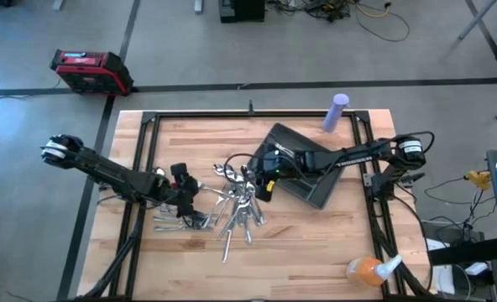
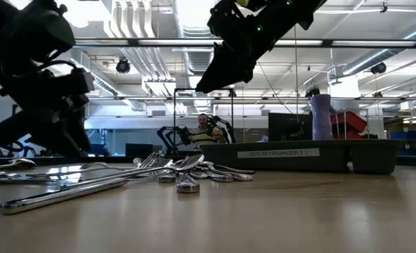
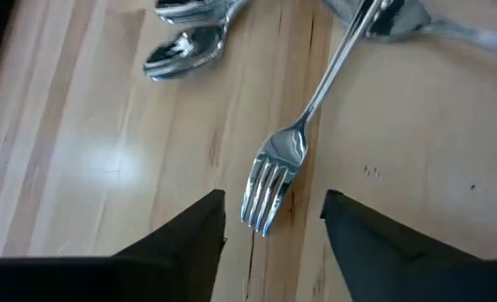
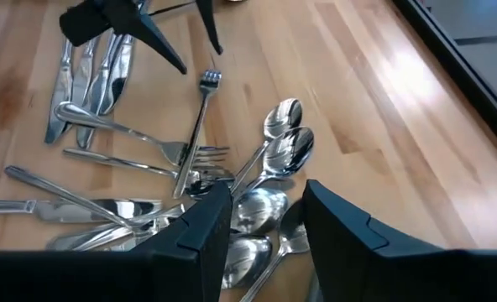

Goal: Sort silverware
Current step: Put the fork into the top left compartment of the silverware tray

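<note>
The silverware [image 1: 232,208] lies in a loose heap of forks, spoons and knives on the wooden table, left of the dark tray [image 1: 320,180]. My left gripper [image 3: 274,198] is open and hovers low at the heap's left side. A fork's tines [image 3: 269,186] point into the gap between its fingers, and nothing touches. My right gripper [image 4: 267,189] is open above a cluster of spoons [image 4: 284,143] at the heap's far right, close to the tray's left corner. In the low view the heap [image 2: 180,169] lies flat on the tabletop.
The tray [image 2: 313,156] sits skewed at the centre right. A purple bottle [image 1: 337,111] stands at the far right edge, and an orange object [image 1: 364,270] lies at the near right corner. Black frame rails [image 1: 139,168] border the table. A person [image 2: 206,128] sits far behind it.
</note>
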`<state>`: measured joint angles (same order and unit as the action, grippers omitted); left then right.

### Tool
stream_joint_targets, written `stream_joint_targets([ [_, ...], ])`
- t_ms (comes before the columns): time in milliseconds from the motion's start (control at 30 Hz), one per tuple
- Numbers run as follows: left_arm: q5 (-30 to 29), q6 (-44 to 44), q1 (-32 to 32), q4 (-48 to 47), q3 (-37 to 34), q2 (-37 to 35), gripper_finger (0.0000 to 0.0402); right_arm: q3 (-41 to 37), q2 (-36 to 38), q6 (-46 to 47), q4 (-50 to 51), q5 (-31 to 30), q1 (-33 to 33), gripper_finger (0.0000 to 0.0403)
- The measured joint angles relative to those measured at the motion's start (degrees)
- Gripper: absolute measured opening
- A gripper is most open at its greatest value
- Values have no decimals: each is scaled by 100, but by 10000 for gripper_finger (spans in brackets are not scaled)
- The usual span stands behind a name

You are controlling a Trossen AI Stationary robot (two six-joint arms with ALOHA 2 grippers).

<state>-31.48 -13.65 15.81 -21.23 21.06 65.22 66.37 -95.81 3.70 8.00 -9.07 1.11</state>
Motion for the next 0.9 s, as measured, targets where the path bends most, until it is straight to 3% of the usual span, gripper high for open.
stream_joint_targets([
  [267, 212, 458, -225, 888, -20, 616, 244, 0, 0, 33, 7, 1, -51, 116],
  [500, 498, 747, -926, 1743, 22, 1352, 220, 0, 0, 106, -22, -2, -108, 107],
  [700, 974, 848, -1126, 1802, 19, 1335, 156, 0, 0, 236, -3, 3, -315, 102],
  [900, 1303, 961, -1129, 1508, -17, 926, 24, 0, 0, 239, -5, 5, -472, 110],
])
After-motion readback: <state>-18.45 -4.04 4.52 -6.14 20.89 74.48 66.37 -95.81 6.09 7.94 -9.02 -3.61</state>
